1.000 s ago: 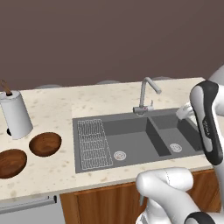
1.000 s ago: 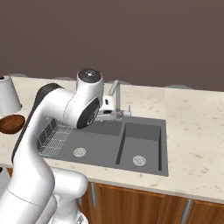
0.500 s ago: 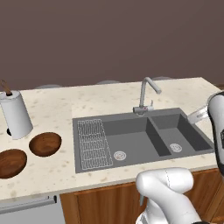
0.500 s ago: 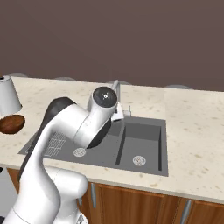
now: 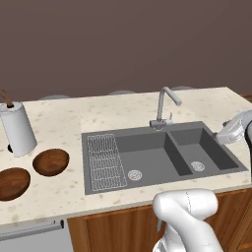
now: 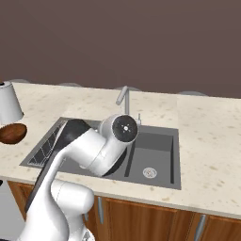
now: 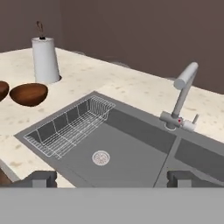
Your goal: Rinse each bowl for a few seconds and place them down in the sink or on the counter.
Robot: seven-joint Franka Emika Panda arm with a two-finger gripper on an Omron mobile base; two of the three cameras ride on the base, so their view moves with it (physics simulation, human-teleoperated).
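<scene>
Neither bowl has been picked up yet, so the task looks to be at its opening step: reaching for the first one. The gripper [image 7: 112, 179] stands spread wide and holds nothing, its dark fingertips [image 7: 41, 178] showing at the bottom of the hand view, which looks across the sink [image 5: 147, 142] toward the far left of the surface [image 5: 64, 118].

The two bowls [image 5: 50, 162] sit upright, mouths up, on the surface left of the sink, near each other and just in front of the white cylinder [image 5: 18, 129]; the nearer bowl [image 5: 12, 183] lies closest to the front edge. Being round, they have no long axis, so any approach angle over a rim should serve.

The next move probably calls for a long swing leftward past the wire grid [image 5: 103, 160], then a descent onto a rim. The faucet [image 5: 165, 106] appears to be off, though no stream would be easy to see here.
</scene>
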